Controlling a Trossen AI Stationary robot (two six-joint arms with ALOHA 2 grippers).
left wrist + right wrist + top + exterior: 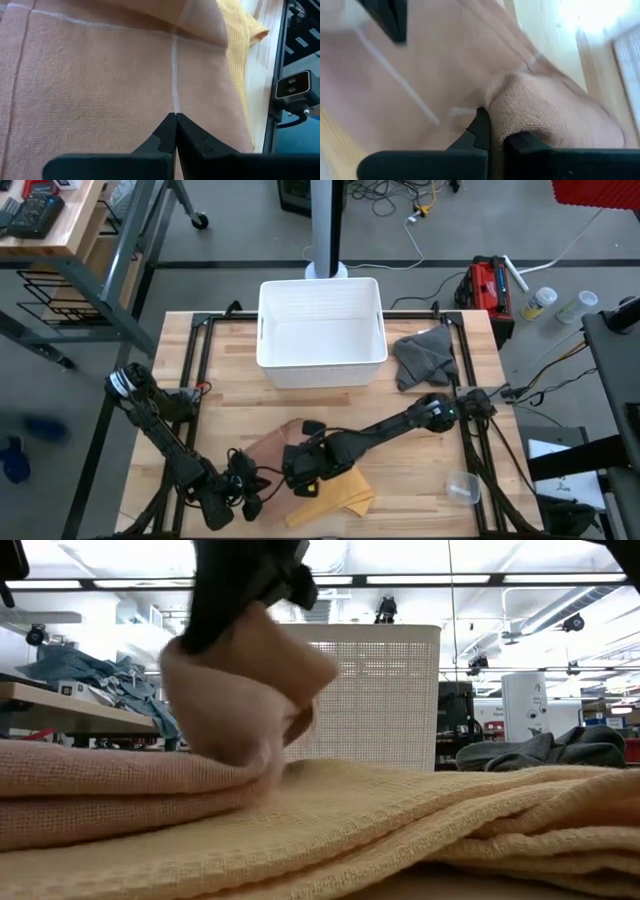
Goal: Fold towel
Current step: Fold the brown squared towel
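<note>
A pink towel [268, 445] with white stripes lies near the table's front edge, partly over a yellow waffle towel [340, 495]. My right gripper [300, 470] reaches in from the right and is shut on a bunch of the pink towel. In the low view that bunch [250, 680] is raised above the flat layers [100, 790]. My left gripper [248, 498] is at the pink towel's near left side, fingers shut [176, 116] with their tips at a white stripe. My right gripper pinches a rounded bunch of the pink towel [520, 100] between its two fingers, several layers thick, coming from above. The bunch is lifted a little, and the cloth below it stays on the flat towel. My left gripper's shut fingertips meet the pink towel at its white stripe [174, 95]. Whether cloth is caught between them I cannot tell; the towel lies flat there.
A white slatted basket [322, 283] stands at the table's far middle. A crumpled grey cloth [425, 358] lies to its right. A small clear cup [462, 487] sits near the front right corner. Bare wood shows at the table's left.
</note>
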